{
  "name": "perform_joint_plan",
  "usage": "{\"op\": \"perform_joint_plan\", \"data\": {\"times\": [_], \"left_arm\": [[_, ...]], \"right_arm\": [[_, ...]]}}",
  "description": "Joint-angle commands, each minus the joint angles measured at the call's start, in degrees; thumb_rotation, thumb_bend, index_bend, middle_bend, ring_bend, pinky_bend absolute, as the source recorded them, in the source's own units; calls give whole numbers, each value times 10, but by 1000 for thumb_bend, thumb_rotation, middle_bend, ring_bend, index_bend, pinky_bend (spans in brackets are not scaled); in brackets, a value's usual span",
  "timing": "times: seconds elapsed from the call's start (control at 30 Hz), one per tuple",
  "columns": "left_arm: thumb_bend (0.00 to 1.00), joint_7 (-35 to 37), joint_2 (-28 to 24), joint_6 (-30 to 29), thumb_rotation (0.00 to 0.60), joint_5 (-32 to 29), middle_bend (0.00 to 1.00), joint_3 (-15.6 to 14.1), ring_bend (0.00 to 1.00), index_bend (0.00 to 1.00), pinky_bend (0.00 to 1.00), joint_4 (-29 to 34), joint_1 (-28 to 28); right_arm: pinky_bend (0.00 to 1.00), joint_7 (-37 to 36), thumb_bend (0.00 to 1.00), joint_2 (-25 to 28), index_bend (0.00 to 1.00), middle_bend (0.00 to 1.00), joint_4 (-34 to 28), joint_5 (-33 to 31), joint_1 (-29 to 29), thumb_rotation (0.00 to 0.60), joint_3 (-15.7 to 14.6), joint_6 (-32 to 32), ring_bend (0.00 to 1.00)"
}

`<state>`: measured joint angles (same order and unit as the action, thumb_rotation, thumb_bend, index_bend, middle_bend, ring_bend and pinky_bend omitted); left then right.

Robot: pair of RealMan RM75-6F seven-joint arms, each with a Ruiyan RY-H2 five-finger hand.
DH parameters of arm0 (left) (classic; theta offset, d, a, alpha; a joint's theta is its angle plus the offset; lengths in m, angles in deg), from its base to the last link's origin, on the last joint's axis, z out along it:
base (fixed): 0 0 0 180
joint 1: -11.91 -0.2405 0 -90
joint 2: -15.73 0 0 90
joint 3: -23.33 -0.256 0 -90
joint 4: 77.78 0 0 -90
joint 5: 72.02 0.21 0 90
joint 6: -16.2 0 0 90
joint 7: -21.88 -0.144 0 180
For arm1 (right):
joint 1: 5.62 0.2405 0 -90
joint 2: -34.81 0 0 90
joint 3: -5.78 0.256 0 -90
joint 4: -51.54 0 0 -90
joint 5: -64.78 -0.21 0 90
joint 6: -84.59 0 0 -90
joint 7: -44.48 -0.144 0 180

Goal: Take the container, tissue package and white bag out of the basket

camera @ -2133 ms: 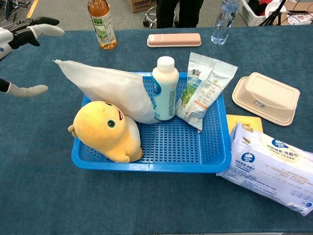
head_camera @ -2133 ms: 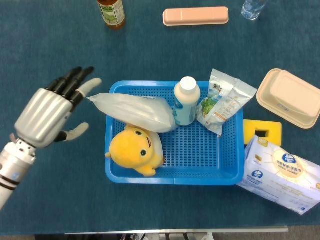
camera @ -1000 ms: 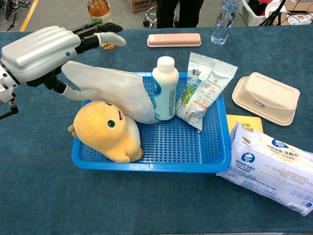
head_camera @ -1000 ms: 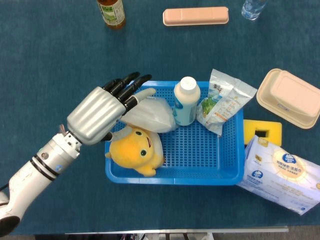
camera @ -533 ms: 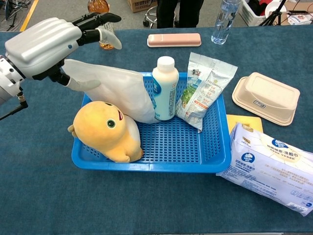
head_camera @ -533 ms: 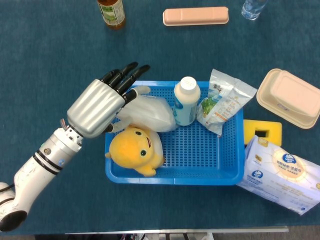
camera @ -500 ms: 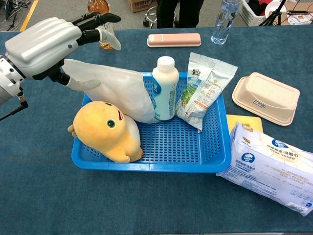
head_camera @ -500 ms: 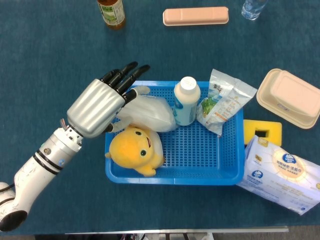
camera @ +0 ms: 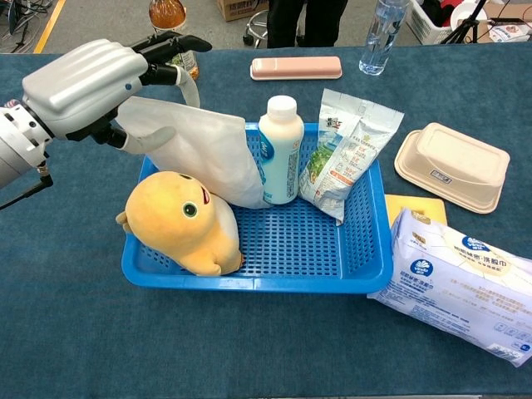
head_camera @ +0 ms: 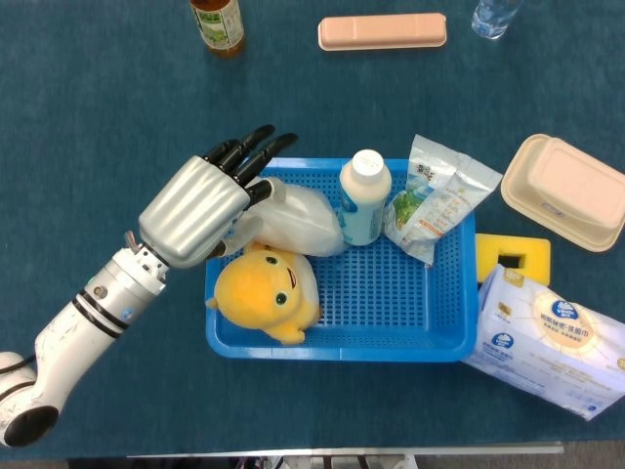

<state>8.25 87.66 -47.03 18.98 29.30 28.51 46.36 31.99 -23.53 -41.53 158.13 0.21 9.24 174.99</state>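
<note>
Blue-carpeted table [head_camera: 98,117]: left hand [head_camera: 195,210] at the white bag [camera: 199,150], upper left of the blue basket [head_camera: 430,293]

Fingers close around the bag's upper end; a firm grip cannot be confirmed. Container [head_camera: 566,191] and tissue package [head_camera: 547,352] already lie outside, at right. Risk: bag leans against the milk bottle [camera: 278,150] and over the yellow plush toy [camera: 183,220]; lifting may topple or drag either, or the slack film may slip

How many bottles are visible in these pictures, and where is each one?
3: a white bottle upright inside the blue basket; a tea bottle at the table's far edge; a clear bottle far right, partly cropped.
</note>
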Motion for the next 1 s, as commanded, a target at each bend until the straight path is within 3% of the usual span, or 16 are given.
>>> {"op": "perform_joint_plan", "data": {"times": [0.03, 0.2, 0.7, 1.0], "left_arm": [[407, 2, 3, 2, 600, -2, 70, 0, 64, 417, 256, -3, 3], [441, 4, 10, 0, 600, -4, 78, -3, 70, 465, 260, -10, 4], [506, 21, 25, -32, 600, 16, 151, -10, 118, 740, 298, -30, -3], [507, 0, 16, -47, 600, 23, 175, -2, 121, 797, 306, -13, -2]], "right_arm": [[711, -2, 0, 0, 177, 381, 1, -1, -1, 600, 0, 0, 379], [711, -6, 0, -1, 177, 381, 3, -1, -2, 600, -1, 0, 380], [712, -9, 0, -3, 177, 382, 6, -1, -2, 600, 0, -1, 380], [712, -13, 0, -4, 177, 382, 9, -3, -3, 600, 1, 2, 380]]}}
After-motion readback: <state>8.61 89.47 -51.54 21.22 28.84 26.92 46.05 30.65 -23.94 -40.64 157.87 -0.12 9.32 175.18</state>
